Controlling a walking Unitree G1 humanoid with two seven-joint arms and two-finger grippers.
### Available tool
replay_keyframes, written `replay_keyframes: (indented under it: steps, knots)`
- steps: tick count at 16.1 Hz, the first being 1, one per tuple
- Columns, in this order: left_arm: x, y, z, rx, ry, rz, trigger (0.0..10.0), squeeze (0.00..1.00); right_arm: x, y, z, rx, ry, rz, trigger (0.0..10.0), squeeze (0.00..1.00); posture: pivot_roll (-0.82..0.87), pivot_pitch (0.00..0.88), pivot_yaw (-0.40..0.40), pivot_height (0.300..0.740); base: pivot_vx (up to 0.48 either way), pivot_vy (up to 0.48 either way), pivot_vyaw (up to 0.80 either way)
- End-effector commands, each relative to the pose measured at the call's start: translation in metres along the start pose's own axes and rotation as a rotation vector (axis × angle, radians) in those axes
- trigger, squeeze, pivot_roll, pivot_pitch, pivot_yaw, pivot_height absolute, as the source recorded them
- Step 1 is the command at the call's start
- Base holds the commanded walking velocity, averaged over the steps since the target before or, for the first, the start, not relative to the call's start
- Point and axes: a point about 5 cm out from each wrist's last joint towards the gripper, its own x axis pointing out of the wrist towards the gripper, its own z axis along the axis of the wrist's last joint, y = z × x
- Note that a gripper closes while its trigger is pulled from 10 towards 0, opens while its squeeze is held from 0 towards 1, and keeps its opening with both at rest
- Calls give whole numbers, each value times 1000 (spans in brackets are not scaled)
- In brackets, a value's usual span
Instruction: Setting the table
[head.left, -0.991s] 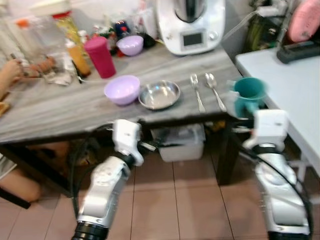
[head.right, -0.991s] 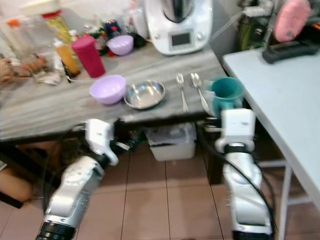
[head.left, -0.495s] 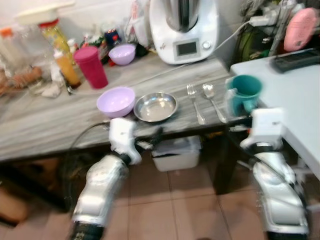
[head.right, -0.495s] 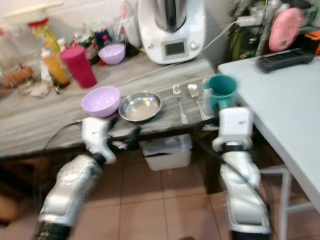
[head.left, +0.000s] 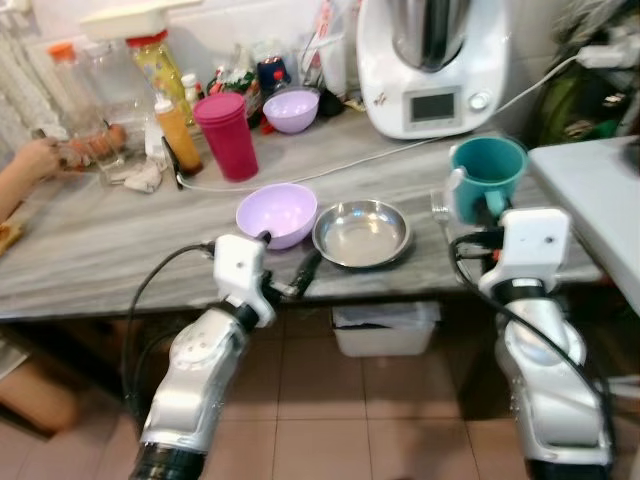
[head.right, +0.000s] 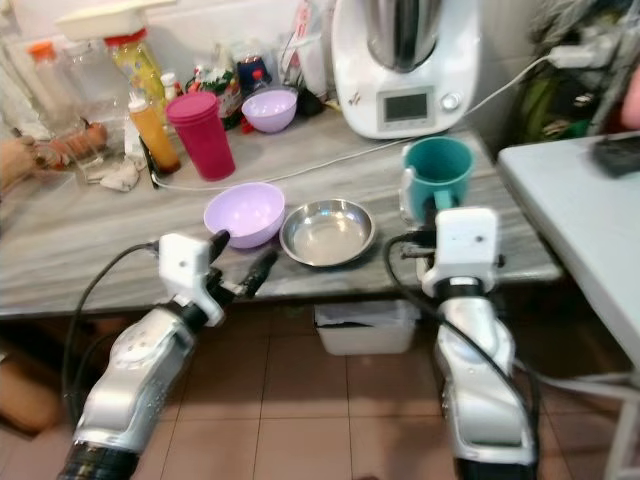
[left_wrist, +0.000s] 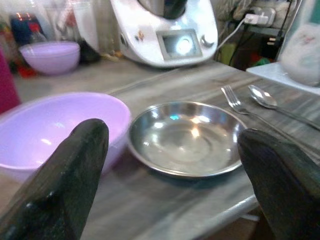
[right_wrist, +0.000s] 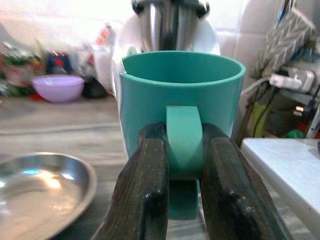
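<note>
A teal mug (head.left: 487, 175) is held by its handle (right_wrist: 184, 145) in my right gripper (right_wrist: 184, 137), which is shut on it over the right part of the grey wooden table (head.left: 90, 250). To its left on the table sit a steel bowl (head.left: 361, 232) and a lilac bowl (head.left: 276, 213). My left gripper (head.left: 285, 258) is open at the table's front edge, just before the two bowls, with nothing between its fingers (left_wrist: 65, 180). In the left wrist view, a fork (left_wrist: 235, 100) and a spoon (left_wrist: 262, 97) lie beyond the steel bowl (left_wrist: 187, 137).
At the back of the table stand a pink cup (head.left: 227, 136), a second lilac bowl (head.left: 291, 108), an orange bottle (head.left: 175, 135) and a white kitchen machine (head.left: 435, 60). A person's hand (head.left: 35, 160) rests at the far left. A white table (head.left: 590, 190) adjoins on the right.
The camera has shifted. My right gripper has carried the mug leftwards, closer to the steel bowl. My left gripper has moved forward to the bowls.
</note>
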Motion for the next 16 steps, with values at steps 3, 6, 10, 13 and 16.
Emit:
replay_keyframes:
  steps: [3, 6, 10, 13, 16]
  knots:
    - [-5, 12, 6, 32, -2, 28, 10000, 0, 1, 8, 10, 29, -40, 12, 10000, 0, -258, 48, 141, 740, 309, 0, 0]
    - [-7, 12, 5, 36, 5, 28, 10000, 0, 1, 8, 10, 37, -36, 9, 10000, 0, -255, 48, 137, 740, 273, 0, 0]
    - [-23, 16, 1, 67, 32, -8, 10000, 0, 2, 5, 10, 33, -36, 5, 10000, 0, -253, 52, 133, 740, 0, 0, 0]
    - [-36, 21, -3, 110, 75, -54, 10000, 0, 3, 1, 11, 30, -34, -1, 10000, 0, -247, 72, 129, 740, 0, 0, 0]
    - [-51, 21, -6, 133, 122, -159, 10000, 0, 9, -21, 9, 21, 6, -37, 10000, 0, -247, 120, 133, 740, 0, 0, 0]
